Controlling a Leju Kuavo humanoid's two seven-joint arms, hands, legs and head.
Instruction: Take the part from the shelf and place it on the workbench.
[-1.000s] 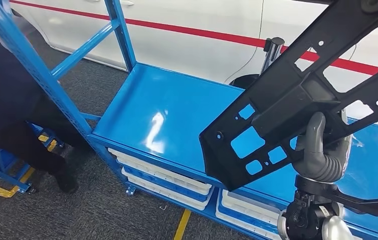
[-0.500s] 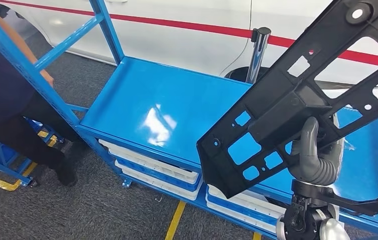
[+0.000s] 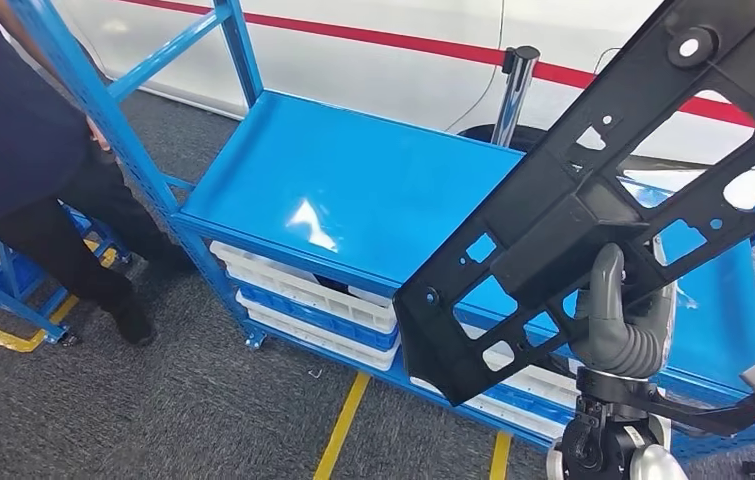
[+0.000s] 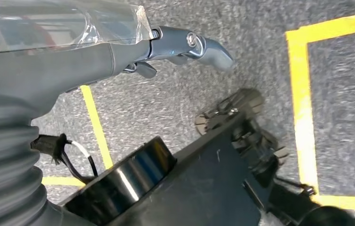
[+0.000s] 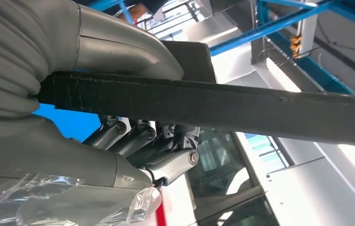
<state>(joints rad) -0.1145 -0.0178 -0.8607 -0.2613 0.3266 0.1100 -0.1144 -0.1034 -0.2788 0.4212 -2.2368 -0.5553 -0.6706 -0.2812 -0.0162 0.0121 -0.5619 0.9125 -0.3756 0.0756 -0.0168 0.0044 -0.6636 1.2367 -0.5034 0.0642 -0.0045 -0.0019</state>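
Note:
A large black plastic part [image 3: 593, 200] with several cut-outs stands tilted in front of me, over the right half of the blue shelf [image 3: 353, 190]. My right hand [image 3: 623, 320] grips it from below near its lower end, the grey thumb wrapped over one rib. In the right wrist view the part's dark edge [image 5: 260, 110] runs across between the thumb [image 5: 119, 49] and the darker fingers [image 5: 166, 146]. My left hand [image 4: 119, 52] hangs over the grey floor with its thumb stretched out and nothing in it.
A person [image 3: 23, 130] in dark clothes stands at the left by the shelf's blue upright [image 3: 103, 110]. White trays [image 3: 303, 300] lie under the shelf top. A white car [image 3: 403, 30] and a chrome post [image 3: 513, 90] stand behind. Yellow lines [image 3: 343, 430] mark the floor.
The whole picture has shifted, so the camera has moved; more floor shows in front of the shelf. The part stays in my right hand. The person has stepped closer to the upright.

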